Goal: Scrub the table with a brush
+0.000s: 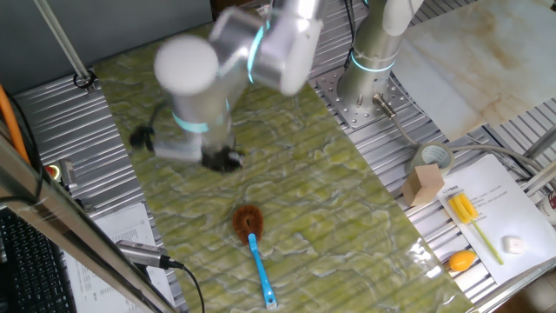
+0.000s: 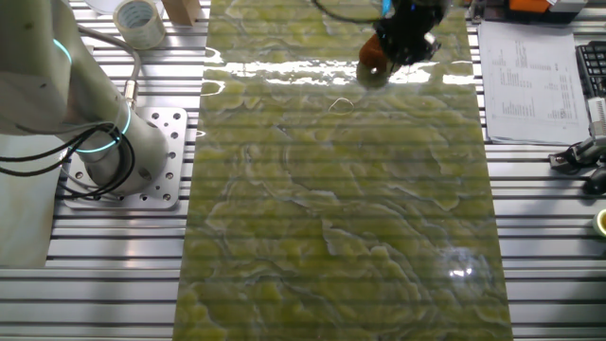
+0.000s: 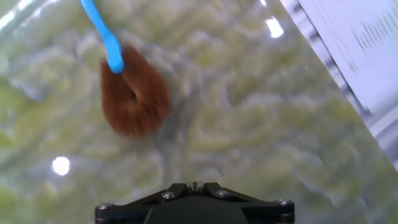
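The brush (image 1: 249, 223) is lying on the shiny yellow-green counter (image 1: 347, 217), its blue handle pointing toward the near edge. The gripper (image 1: 222, 159) is hanging above it, blurry, its jaws closed. Printed papers (image 1: 495, 209) are too small to read.

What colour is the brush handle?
Light blue; the brush has reddish-brown bristles. It shows best in the hand view.

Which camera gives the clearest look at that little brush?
One fixed view: the whole brush lies in sight on the table, bristles and blue handle. The hand view shows the bristles and part of the handle. The other fixed view shows only the bristles and a bit of the handle beside the gripper.
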`<state>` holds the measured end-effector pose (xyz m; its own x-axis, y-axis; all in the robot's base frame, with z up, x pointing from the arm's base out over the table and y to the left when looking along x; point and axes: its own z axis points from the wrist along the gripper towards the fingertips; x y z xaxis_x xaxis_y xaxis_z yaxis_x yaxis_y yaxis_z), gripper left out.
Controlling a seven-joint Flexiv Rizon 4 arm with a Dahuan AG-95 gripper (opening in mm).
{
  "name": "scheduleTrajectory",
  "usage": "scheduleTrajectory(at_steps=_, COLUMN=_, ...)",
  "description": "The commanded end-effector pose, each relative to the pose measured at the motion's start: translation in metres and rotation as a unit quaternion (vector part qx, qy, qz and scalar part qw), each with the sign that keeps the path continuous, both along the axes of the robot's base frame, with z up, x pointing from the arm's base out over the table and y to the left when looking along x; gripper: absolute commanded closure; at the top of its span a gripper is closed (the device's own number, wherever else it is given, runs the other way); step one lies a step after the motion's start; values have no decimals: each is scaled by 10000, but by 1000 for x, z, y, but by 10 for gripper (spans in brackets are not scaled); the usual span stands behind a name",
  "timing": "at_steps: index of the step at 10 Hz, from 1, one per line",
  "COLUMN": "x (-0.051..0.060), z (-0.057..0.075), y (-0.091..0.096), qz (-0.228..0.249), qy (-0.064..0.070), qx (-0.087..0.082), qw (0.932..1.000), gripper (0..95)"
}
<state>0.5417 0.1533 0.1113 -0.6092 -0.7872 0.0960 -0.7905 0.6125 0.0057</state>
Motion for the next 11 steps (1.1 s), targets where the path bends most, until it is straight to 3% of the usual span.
scheduleTrajectory(at_steps=1, x=8, z=1, y=6, qz=130, qy=13, qx=459, qw=9989, gripper=950)
scheduleTrajectory(at_steps=4, x=8, z=1, y=6, qz=446, qy=31, qx=89, qw=9990, gripper=950)
scheduleTrajectory(at_steps=5, x=8, z=1, y=6, qz=713, qy=24, qx=134, qw=9974, gripper=950)
scheduleTrajectory(at_steps=6, x=8, z=1, y=6, qz=932, qy=47, qx=67, qw=9956, gripper=950)
scheduleTrajectory(at_steps=9, x=8, z=1, y=6, qz=1530, qy=92, qx=290, qw=9878, gripper=950)
scheduleTrajectory(at_steps=11, x=8, z=1, y=6, qz=1580, qy=63, qx=483, qw=9862, gripper=950)
